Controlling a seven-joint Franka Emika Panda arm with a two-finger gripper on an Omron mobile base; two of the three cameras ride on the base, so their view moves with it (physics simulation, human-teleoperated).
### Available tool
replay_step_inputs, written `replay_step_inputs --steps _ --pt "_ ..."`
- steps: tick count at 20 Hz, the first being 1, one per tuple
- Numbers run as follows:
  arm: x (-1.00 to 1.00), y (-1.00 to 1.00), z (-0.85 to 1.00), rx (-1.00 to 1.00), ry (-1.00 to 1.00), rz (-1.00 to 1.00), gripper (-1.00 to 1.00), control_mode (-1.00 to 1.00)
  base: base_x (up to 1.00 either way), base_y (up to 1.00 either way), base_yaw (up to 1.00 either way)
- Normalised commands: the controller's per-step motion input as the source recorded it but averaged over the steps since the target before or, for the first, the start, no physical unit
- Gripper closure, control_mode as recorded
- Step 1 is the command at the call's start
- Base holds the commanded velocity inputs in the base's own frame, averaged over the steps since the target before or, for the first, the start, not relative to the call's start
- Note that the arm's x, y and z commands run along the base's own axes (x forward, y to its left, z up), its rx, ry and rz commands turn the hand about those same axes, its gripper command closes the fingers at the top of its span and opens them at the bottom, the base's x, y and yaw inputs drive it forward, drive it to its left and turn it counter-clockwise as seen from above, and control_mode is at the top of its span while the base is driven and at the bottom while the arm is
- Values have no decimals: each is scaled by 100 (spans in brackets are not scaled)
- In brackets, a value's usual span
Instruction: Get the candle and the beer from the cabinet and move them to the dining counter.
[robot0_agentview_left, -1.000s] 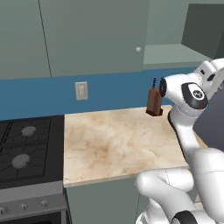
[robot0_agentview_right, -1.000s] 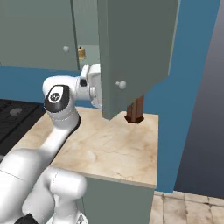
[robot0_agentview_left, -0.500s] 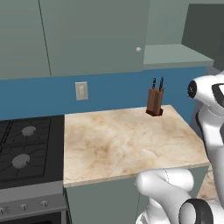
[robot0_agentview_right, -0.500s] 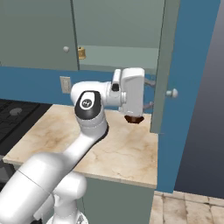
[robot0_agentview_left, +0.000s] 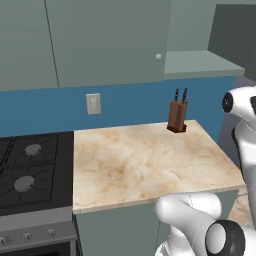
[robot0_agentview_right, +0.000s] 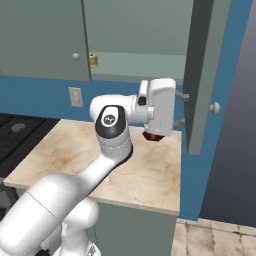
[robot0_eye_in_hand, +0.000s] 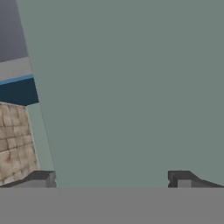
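Swung wide since a second ago, the cabinet door (robot0_agentview_right: 199, 75) now stands nearly edge-on to your right base view, and the arm (robot0_agentview_right: 112, 125) has followed it round to the right.

You are at the opening step: the cabinet (robot0_agentview_left: 100, 40) is open, hinged on its right side, and nothing has been picked up yet. The tool (robot0_agentview_right: 182, 107) sits just beside the inner face of the door with its fingers spread wide and nothing between them.

I judge that your next move is to draw the hand back off the door, turn it toward the open shelf and reach in for the candle (robot0_agentview_right: 93, 60), a small tan stub just inside the opening, beside the neighbouring closed door. Where the beer stands I cannot tell. Mind the door edge as you swing back.

Your right base view gives you the door, its knob (robot0_agentview_right: 215, 107) and the candle together. Your left base view gives you the marble surface (robot0_agentview_left: 140, 160) and the knife block (robot0_agentview_left: 177, 117) unobstructed. The hand view puts the door's flat face (robot0_eye_in_hand: 131, 87) right ahead of the tool (robot0_eye_in_hand: 113, 179).
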Motion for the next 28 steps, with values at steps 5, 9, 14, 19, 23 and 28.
replay_step_inputs --steps 5,9,14,19,23,28 --pt "-26 59 -4 8 -19 2 -100 -100 0 0 0" --pt "-22 81 -3 16 -31 13 -100 -100 0 0 0" --pt "-2 88 0 17 -33 18 -100 -100 0 0 0" --pt "1 80 0 18 -34 31 -100 -100 0 0 0" --pt "11 64 0 18 -37 37 -100 -100 0 0 0" --pt "16 48 0 17 -37 42 -100 -100 0 0 0"
